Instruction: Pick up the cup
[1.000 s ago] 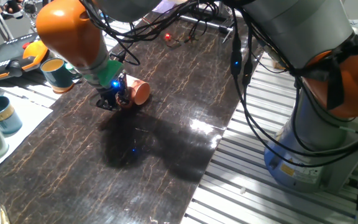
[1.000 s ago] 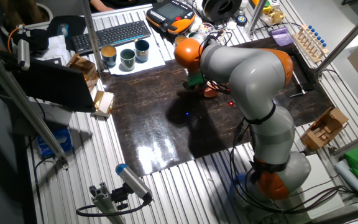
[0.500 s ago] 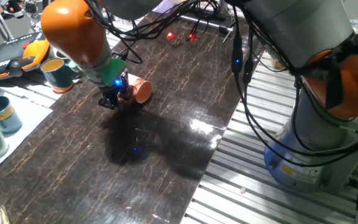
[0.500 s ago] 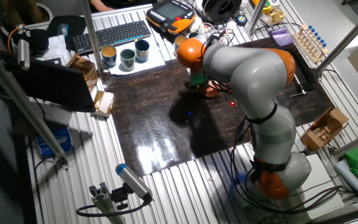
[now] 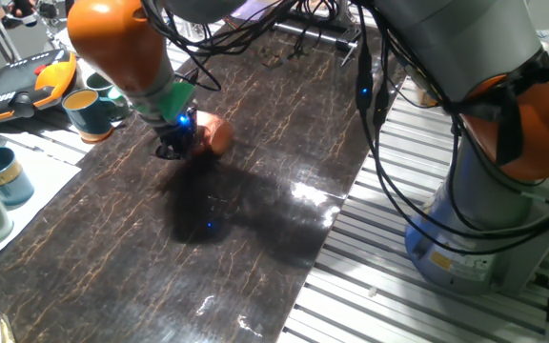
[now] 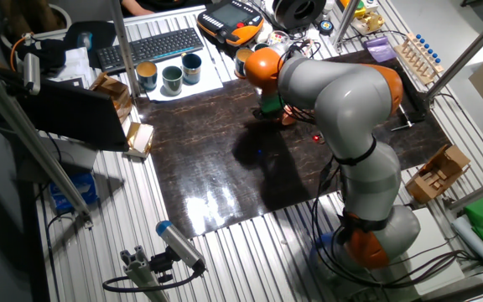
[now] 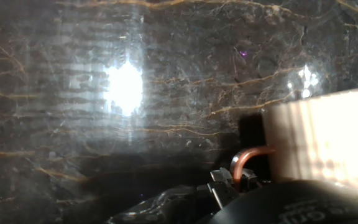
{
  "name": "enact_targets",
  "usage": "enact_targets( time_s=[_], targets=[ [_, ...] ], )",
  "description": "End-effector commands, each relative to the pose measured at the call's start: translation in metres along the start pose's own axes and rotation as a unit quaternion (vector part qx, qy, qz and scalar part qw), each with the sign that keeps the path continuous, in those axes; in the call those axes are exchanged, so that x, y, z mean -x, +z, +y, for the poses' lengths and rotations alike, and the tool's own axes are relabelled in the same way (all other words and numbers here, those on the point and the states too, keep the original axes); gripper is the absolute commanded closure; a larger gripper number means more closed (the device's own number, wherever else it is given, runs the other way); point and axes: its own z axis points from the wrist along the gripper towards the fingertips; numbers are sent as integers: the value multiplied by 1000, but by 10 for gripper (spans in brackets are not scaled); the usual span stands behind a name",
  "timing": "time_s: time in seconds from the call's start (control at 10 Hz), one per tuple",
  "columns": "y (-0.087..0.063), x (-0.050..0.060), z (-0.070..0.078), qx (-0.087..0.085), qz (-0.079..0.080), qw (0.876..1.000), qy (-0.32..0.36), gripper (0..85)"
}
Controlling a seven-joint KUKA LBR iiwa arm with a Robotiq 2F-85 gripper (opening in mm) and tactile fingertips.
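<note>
The cup (image 5: 217, 134) lies on its side on the dark marbled table (image 5: 255, 191), its salmon-orange base towards the camera. My gripper (image 5: 177, 146) is directly to its left and touching it. In the hand view the cream body (image 7: 328, 137) fills the right side and the salmon loop handle (image 7: 248, 158) sits right at my dark fingertip (image 7: 224, 184). The jaws look closed on the cup at the handle side. In the other fixed view the cup (image 6: 289, 115) shows in part below the grey arm, with the gripper (image 6: 268, 111) beside it.
A dark teal mug (image 5: 88, 111) stands close behind the gripper, next to an orange teach pendant (image 5: 27, 86). Two more mugs (image 5: 0, 173) stand on white paper at the left. The table's right edge (image 5: 346, 214) drops to slatted metal. Cables hang from the arm.
The gripper and the cup have moved together a little towards the back of the table. The shadow under them has shifted the same way.
</note>
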Motion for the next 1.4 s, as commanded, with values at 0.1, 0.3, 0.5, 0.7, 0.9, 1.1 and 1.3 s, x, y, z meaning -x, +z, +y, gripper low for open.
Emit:
enact_targets(
  time_s=[0.1, 0.3, 0.5, 0.7, 0.9, 1.1, 1.3],
  targets=[
    [-2, 1, 0, 2, 1, 1000, -1, 843],
    [-17, 2, -3, 6, 9, 1000, -3, 843],
    [-54, 0, -11, 21, 25, 999, -2, 843],
    [-98, -8, -22, 33, 43, 999, -3, 843],
    [-136, -20, -38, 34, 49, 998, -6, 843],
    [-163, -31, -56, 42, 57, 997, -13, 843],
    [-181, -44, -66, 55, 63, 996, -15, 843]
  ],
)
